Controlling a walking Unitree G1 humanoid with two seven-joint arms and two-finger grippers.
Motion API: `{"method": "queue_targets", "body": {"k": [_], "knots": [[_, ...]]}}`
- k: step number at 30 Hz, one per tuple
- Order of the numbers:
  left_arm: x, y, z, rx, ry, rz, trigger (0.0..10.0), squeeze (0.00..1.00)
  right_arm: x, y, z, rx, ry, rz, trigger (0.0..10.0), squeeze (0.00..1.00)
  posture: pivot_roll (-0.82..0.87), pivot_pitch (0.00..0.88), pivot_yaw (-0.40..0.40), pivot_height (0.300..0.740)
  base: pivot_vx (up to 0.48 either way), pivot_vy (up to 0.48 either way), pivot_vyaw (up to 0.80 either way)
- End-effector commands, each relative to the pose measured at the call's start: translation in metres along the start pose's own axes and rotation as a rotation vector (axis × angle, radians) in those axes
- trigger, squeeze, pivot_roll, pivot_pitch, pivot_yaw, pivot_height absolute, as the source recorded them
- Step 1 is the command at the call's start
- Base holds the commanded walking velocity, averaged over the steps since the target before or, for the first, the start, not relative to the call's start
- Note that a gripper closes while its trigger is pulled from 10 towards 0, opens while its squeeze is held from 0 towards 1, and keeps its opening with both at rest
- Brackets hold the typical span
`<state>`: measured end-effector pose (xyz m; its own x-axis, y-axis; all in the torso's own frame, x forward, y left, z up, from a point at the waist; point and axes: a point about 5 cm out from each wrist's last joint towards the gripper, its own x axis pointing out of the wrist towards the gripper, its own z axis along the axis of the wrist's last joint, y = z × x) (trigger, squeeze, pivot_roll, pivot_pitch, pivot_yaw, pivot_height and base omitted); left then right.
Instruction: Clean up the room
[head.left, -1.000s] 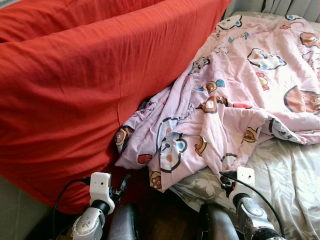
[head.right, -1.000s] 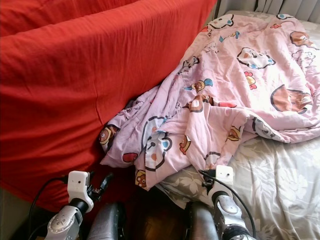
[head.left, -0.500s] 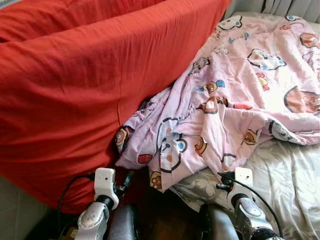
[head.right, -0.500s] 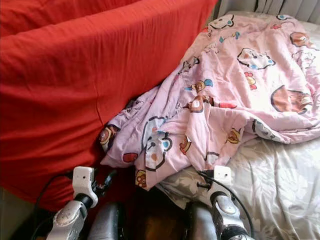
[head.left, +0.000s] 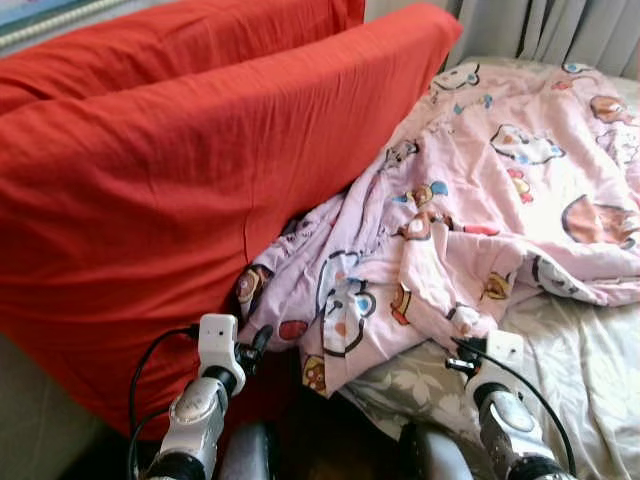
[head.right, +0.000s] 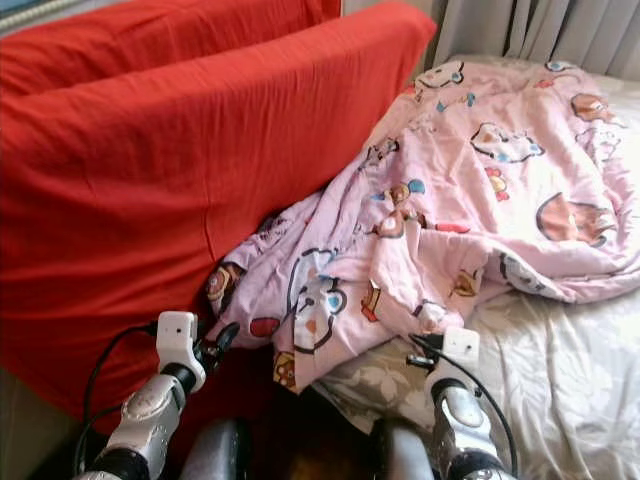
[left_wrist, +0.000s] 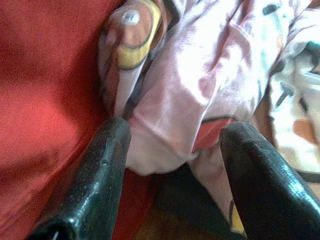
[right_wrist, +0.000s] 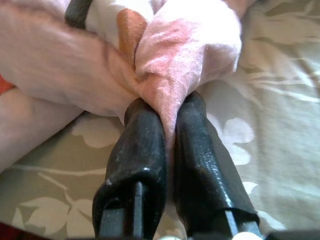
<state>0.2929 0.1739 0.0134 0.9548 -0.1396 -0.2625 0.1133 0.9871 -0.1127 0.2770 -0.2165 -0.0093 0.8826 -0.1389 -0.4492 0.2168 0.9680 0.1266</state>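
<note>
We see our right pincer (right_wrist: 167, 117) clamped tight on a fold of the pink cartoon-print quilt (head.left: 470, 210), its two black fingers (right_wrist: 140, 150) pressed close with the cloth pinched between them. Under that pincer and to its outer side lies the grey floral bed sheet (head.left: 590, 370), and the quilt spreads ahead of it, rumpled, over the bed toward the grey curtains (head.left: 560, 30) at the far end. Our left pincer (left_wrist: 170, 150) stands wide, one finger (left_wrist: 100, 175) lying against the red cover (head.left: 150, 200) and the other near the quilt's hanging edge; a lobe of pink cloth with a brown and yellow figure on it sits just ahead between the fingers, and we cannot tell whether they touch it. In the head views this left pincer (head.left: 252, 348) is just beside the lowest corner of the quilt, where it droops between the red-covered bulk and the bed. The red cover rises ahead and to the outer side of the left pincer, and the quilt's left edge leans against it.
</note>
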Motion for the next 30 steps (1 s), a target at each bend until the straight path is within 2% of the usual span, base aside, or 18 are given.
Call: {"method": "queue_targets", "body": {"k": [1,5,9,16,17,18,22,25,26,27,28,30], "knots": [[-0.002,0.012,-0.002,-0.015,0.021,0.052,10.0,0.00,-0.002,-0.004,-0.005,0.007,0.014,-0.019,10.0,0.00,0.05,0.000,0.045,0.611,0.000,0.000,0.00],[-0.004,0.019,-0.005,-0.014,0.053,0.073,10.0,0.00,-0.004,-0.008,-0.008,0.040,0.012,-0.047,10.0,0.00,0.07,0.000,0.058,0.636,0.000,0.000,0.00],[-0.009,0.026,-0.013,-0.013,0.097,0.099,10.0,0.00,-0.008,-0.011,-0.017,0.032,0.043,-0.058,10.0,0.00,0.07,0.000,0.053,0.656,0.000,0.000,0.00],[-0.029,0.039,-0.040,-0.037,0.198,0.167,10.0,0.00,-0.018,-0.024,-0.035,0.012,0.104,-0.079,10.0,0.00,0.10,0.000,0.040,0.696,0.000,0.000,0.00],[-0.037,0.041,-0.051,-0.049,0.232,0.187,10.0,0.00,-0.020,-0.028,-0.038,-0.003,0.109,-0.078,10.0,0.00,0.11,0.000,0.023,0.706,0.000,0.000,0.00],[-0.037,0.041,-0.051,-0.049,0.232,0.187,10.0,0.00,-0.020,-0.028,-0.038,-0.003,0.109,-0.078,10.0,0.00,0.11,0.000,0.023,0.706,0.000,0.000,0.00],[-0.059,0.047,-0.076,-0.078,0.335,0.238,10.0,0.00,-0.028,-0.037,-0.049,-0.046,0.153,-0.077,10.0,0.00,0.11,0.000,-0.007,0.736,0.000,0.000,0.00],[-0.071,0.051,-0.087,-0.095,0.383,0.260,10.0,0.00,-0.031,-0.041,-0.054,-0.014,0.165,-0.093,10.0,0.00,0.10,0.000,-0.013,0.740,0.000,0.000,0.00],[-0.081,0.056,-0.095,-0.106,0.425,0.283,10.0,0.00,-0.034,-0.041,-0.058,-0.027,0.184,-0.082,10.0,0.00,0.10,0.000,-0.025,0.740,0.000,0.000,0.00],[-0.084,0.058,-0.098,-0.110,0.440,0.290,10.0,0.00,-0.035,-0.041,-0.061,-0.034,0.192,-0.076,10.0,0.00,0.10,0.000,-0.025,0.740,0.000,0.000,0.00],[-0.094,0.062,-0.105,-0.115,0.476,0.299,10.0,0.00,-0.039,-0.044,-0.068,-0.013,0.219,-0.094,10.0,0.00,0.11,0.000,-0.030,0.740,0.000,0.000,0.00],[-0.102,0.064,-0.111,-0.116,0.505,0.307,10.0,0.00,-0.043,-0.046,-0.073,0.007,0.235,-0.109,10.0,0.00,0.12,0.000,-0.034,0.740,0.000,0.000,0.00]]}}
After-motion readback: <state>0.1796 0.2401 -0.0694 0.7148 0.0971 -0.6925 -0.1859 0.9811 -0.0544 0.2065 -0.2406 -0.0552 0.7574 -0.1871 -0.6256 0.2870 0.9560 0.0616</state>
